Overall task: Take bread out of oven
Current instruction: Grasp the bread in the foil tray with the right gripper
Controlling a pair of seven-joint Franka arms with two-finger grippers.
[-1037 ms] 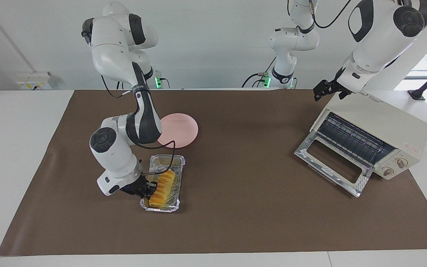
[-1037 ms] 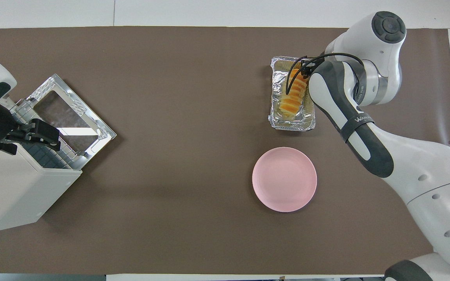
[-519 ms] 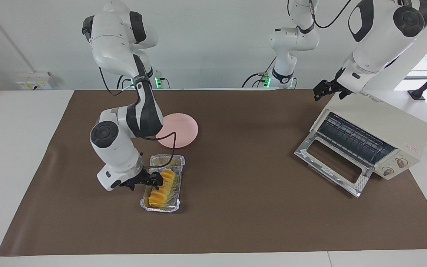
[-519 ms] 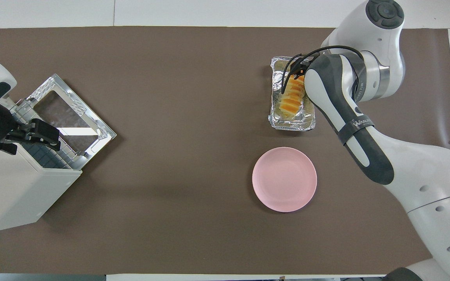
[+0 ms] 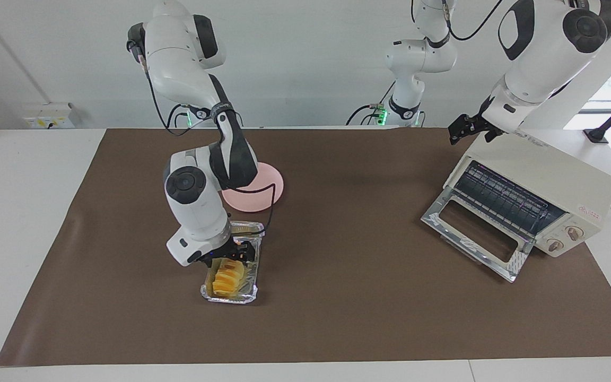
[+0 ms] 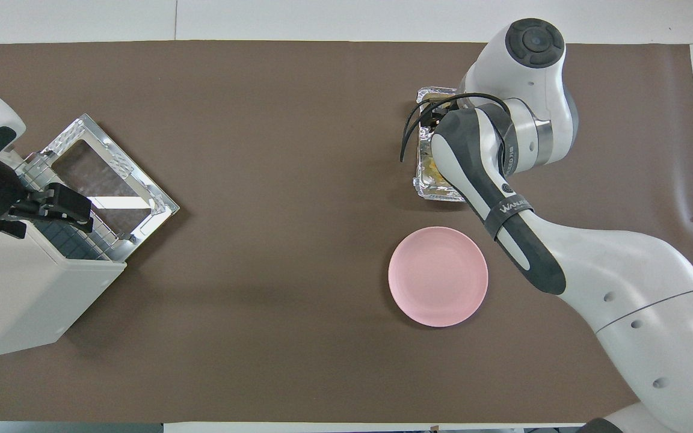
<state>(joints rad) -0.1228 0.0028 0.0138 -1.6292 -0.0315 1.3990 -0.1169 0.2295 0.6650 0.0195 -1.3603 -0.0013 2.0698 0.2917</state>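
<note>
The bread point(image 5: 225, 280), a golden ridged loaf, lies in a crinkled foil tray point(image 5: 229, 300) toward the right arm's end of the table. My right gripper point(image 5: 237, 252) hangs open just above the loaf's half that is farther from the robots, holding nothing. In the overhead view that arm covers most of the tray point(image 6: 429, 187) and the loaf. The cream-white oven point(image 5: 549, 180) stands at the left arm's end with its glass door point(image 5: 475, 233) folded down and its wire rack bare. My left gripper point(image 5: 463, 129) waits open over the oven's top corner.
A round pink plate point(image 6: 438, 276) lies nearer to the robots than the foil tray, partly covered by the right arm in the facing view. A brown mat point(image 5: 348, 318) covers the table. The oven's cord runs off at the left arm's end.
My right gripper has let go of the bread, lifted off it and shifted sideways over the tray, its arm swinging toward the table's middle. The left arm has not moved.
</note>
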